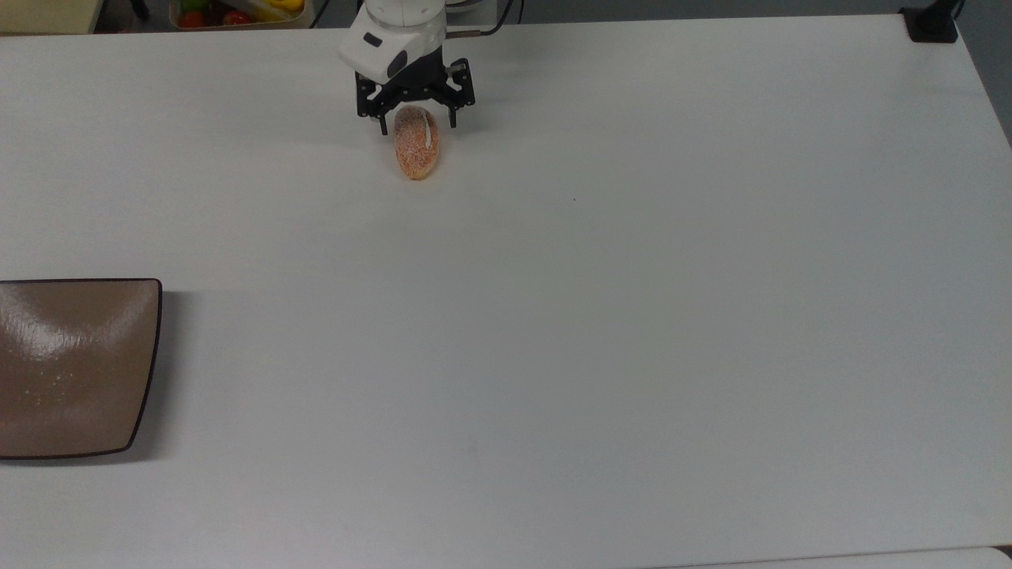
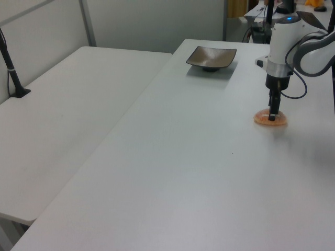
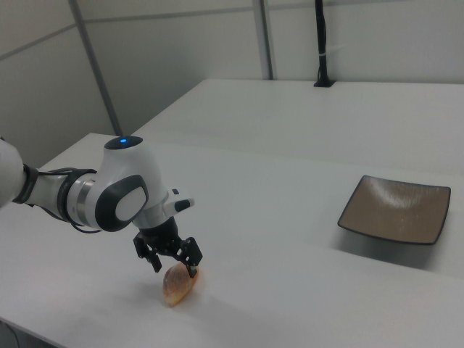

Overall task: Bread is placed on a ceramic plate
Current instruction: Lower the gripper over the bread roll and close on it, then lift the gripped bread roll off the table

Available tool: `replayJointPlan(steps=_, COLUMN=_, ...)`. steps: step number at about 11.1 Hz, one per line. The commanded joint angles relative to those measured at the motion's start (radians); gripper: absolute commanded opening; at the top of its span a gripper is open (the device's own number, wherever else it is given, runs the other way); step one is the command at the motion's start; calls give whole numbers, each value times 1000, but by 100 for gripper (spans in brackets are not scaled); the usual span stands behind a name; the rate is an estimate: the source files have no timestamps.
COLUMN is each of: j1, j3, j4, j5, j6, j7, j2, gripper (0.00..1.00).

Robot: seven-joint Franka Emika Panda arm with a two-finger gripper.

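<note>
Orange-brown oval bread (image 1: 417, 152), pale crumb coating, white stripe

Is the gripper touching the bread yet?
Cannot tell. In the top view the open gripper straddles one end of the bread, but no view plainly shows contact or gap.

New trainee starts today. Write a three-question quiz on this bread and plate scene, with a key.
1. True or false: the bread already lies on the ceramic plate.
2. In the top view, the gripper is placed:
A. over the plate
B. with one finger on each side of the bread's upper end
C. at the table's right edge
3. Fill in: in the top view the plate sits at the picture's ____ edge.

Key: 1 false, the bread lies on the table; 2 B; 3 left.
</note>
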Motion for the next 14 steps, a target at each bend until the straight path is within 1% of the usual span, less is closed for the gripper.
replayJointPlan(steps=1, j1=-12, j3=-4, j4=-14, j5=-46, j6=46, j7=-14, j2=42, gripper=100)
replayJointPlan(steps=3, j1=-14, j3=-4, j4=-14, j5=-52, j6=57, j7=-14, j2=54, gripper=100)
replayJointPlan(steps=5, j1=-15, j3=-4, j4=-14, j5=-60, j6=55, j7=-14, j2=56, gripper=79)
replayJointPlan(steps=7, j1=-17, j3=-4, j4=-12, j5=-60, j6=51, j7=-13, j2=54, gripper=49)
replayJointPlan(steps=8, j1=-21, j3=-4, j4=-9, j5=-60, j6=43, j7=-10, j2=53, gripper=44)
replayJointPlan(steps=9, j1=-26, j3=-4, j4=-9, j5=-60, j6=43, j7=-10, j2=51, gripper=36)
replayJointPlan(steps=12, j1=-26, j3=-4, j4=-3, j5=-60, j6=26, j7=6, j2=43, gripper=5)
replayJointPlan(steps=13, j1=-26, j3=-4, j4=10, j5=-60, j6=20, j7=22, j2=40, gripper=0)
replayJointPlan(steps=14, j1=-26, j3=-4, j4=32, j5=-60, j6=-11, j7=35, j2=40, gripper=0)
